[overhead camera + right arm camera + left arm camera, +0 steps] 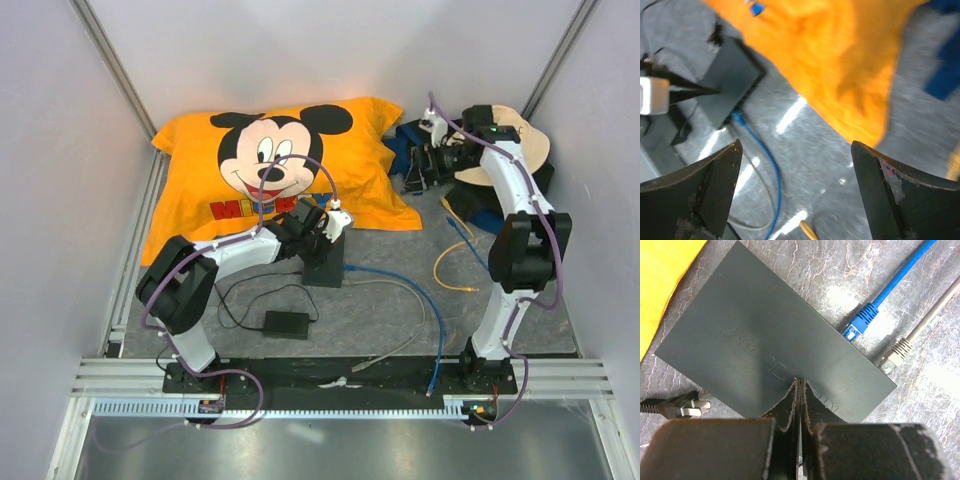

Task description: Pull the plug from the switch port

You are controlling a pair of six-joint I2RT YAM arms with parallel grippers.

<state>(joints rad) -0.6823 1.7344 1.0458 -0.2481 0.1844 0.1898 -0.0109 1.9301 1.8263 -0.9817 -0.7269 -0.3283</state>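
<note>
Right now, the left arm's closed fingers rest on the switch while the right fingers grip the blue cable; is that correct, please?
Not quite: the right wrist view shows the right fingers open and empty, clear of the blue cable. The rest holds.

left arm (pixel 240 250): white links, bulky black joints, purple cable looped along it
right arm (pixel 510 182): same white and black build, purple cable too
left gripper (pixel 799 390): black wedge fingers, edges worn pale
right gripper (pixel 796 144): broad black fingers, scuffed, one with a pink fleck
base plate (pixel 300 376): black, flat
</note>
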